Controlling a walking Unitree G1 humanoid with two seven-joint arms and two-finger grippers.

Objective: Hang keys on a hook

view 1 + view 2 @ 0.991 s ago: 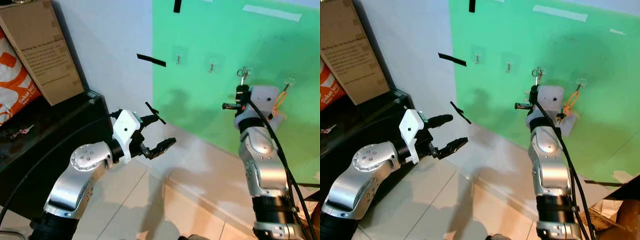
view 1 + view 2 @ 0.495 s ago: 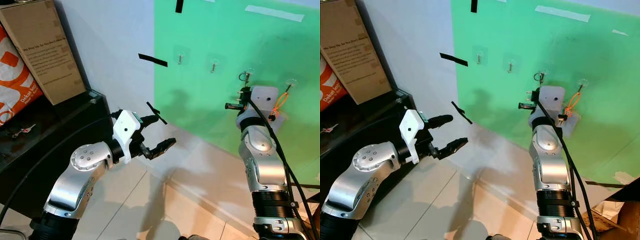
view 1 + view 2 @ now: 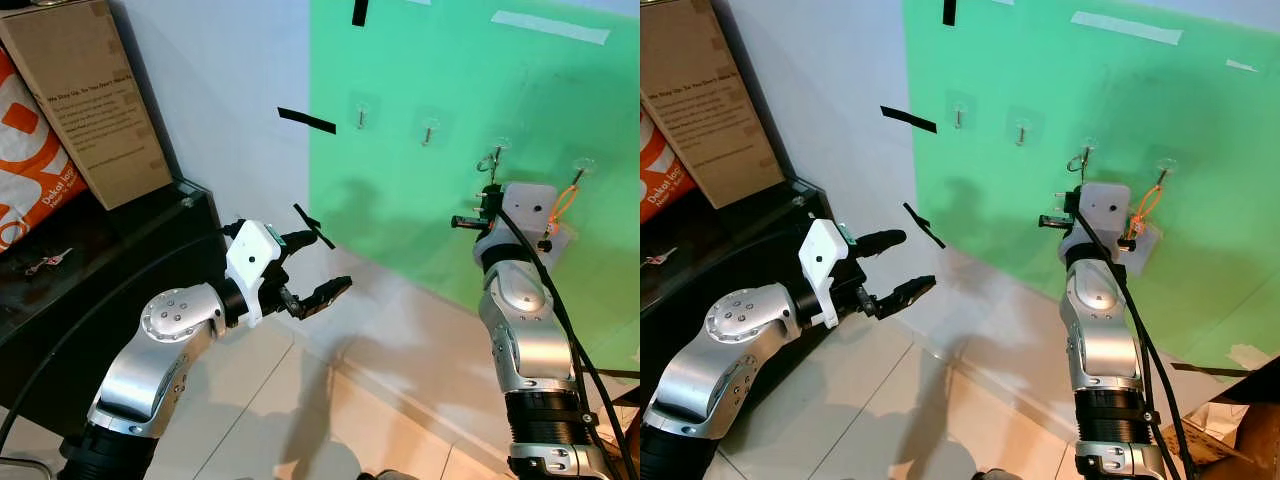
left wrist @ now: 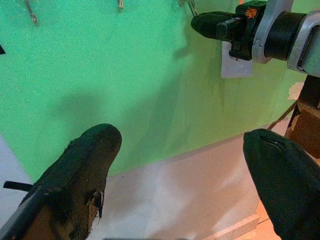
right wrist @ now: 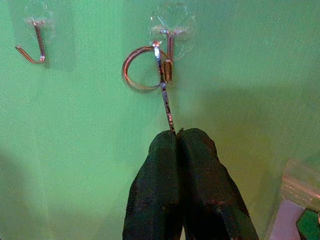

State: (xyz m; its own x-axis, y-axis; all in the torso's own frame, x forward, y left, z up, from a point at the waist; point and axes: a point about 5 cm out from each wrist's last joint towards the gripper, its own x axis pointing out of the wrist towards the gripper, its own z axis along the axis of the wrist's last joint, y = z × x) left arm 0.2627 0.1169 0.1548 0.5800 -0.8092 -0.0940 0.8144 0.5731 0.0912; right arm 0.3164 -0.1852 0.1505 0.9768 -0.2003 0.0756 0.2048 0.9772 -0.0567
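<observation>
Left gripper (image 3: 313, 272) just hangs out low by the wall, fingers spread wide, holding nothing. Over on the green sheet (image 3: 520, 80), the right gripper (image 5: 177, 137) has its 2 fingers pinched tight on the key (image 5: 166, 107), whose ring (image 5: 141, 68) is next to the hook (image 5: 170, 42).

A brown cardboard box (image 3: 88, 100) leans against the white wall (image 3: 220, 90) on a black cabinet (image 3: 120, 270), with an orange-and-white bag (image 3: 30, 165) beside it. Strips of black tape (image 3: 304, 121) mark the wall at the edge of the green sheet (image 3: 470, 100), and a pale tape strip (image 3: 546, 26) lies higher on the sheet. Beige floor tiles (image 3: 290, 400) extend below the pale baseboard (image 3: 400, 350).
</observation>
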